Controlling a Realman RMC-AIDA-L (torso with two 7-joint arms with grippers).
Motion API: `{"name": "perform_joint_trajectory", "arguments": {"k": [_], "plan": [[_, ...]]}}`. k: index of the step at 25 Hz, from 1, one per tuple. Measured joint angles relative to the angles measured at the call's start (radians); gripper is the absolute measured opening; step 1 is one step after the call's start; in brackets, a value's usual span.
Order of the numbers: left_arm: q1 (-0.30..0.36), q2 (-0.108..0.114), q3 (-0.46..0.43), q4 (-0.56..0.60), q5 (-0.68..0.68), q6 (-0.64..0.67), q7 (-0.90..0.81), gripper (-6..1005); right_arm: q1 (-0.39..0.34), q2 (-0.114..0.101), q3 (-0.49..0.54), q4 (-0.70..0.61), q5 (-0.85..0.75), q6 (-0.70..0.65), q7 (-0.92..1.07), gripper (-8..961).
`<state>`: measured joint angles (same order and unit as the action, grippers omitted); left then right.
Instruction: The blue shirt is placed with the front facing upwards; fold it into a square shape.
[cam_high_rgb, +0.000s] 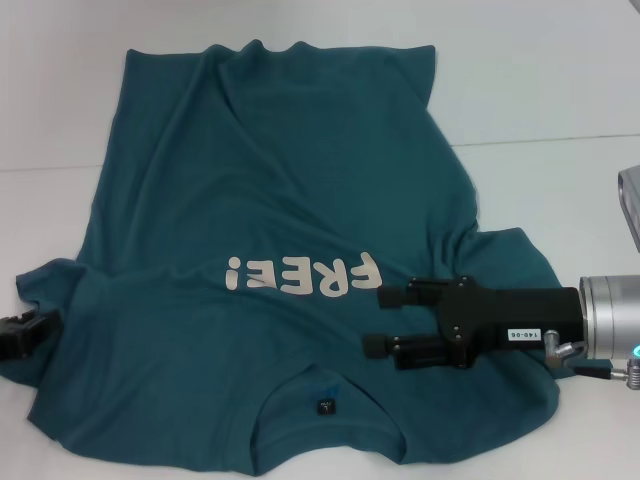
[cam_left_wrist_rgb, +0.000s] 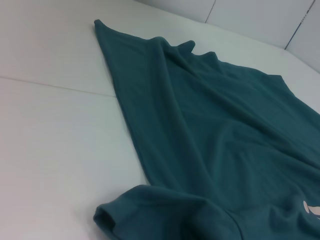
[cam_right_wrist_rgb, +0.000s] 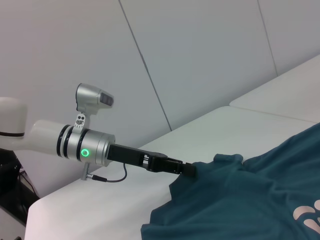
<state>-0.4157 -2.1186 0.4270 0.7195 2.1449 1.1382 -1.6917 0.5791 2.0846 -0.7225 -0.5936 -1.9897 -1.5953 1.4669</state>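
Nearest the head camera, a small dark neck label sits inside the collar of the blue shirt, which lies spread front-up on a white table. Its collar points toward the robot and its hem lies at the far side, rumpled into soft waves. Off-white "FREE!" lettering runs across the chest, upside down from the robot's side. Long creases fan from the chest toward the hem.

Over the sleeve on the robot's right hangs the right gripper, black, on a silver wrist. Its two fingers stand apart, one above the other in the head view, pointing toward the middle of the shirt just beside the lettering and above the collar's shoulder. Nothing lies between them.

At the shirt's other sleeve, the left gripper shows as a black shape at the sleeve's edge. From the right wrist view the left gripper reaches in low over the table, and its tip meets the sleeve cuff, where the fabric bunches up into a small peak. Whether its fingers are pinched on the cloth cannot be told. A green ring light glows on that arm's silver wrist.

From the left wrist view, the sleeve opening lies close by, and the shirt's side edge runs away across the table to the hem corner.
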Motion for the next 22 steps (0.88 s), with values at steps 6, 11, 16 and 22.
{"name": "perform_joint_trajectory", "arguments": {"k": [6, 11, 16, 22], "plan": [[-0.001, 0.000, 0.003, 0.000, 0.001, 0.000, -0.002, 219, -0.003, 0.000, 0.000, 0.000, 0.002, 0.000, 0.000, 882], [-0.002, 0.000, 0.000, 0.005, 0.001, 0.000, -0.002, 65, -0.004, 0.000, 0.000, 0.005, 0.003, 0.001, -0.001, 882], [0.008, -0.001, -0.004, 0.042, 0.001, -0.006, -0.006, 6, -0.006, 0.001, 0.000, 0.012, 0.019, 0.006, 0.000, 882], [0.021, 0.006, -0.012, 0.090, 0.004, -0.014, -0.020, 6, -0.006, 0.003, -0.002, 0.036, 0.033, 0.021, -0.001, 882]]}}
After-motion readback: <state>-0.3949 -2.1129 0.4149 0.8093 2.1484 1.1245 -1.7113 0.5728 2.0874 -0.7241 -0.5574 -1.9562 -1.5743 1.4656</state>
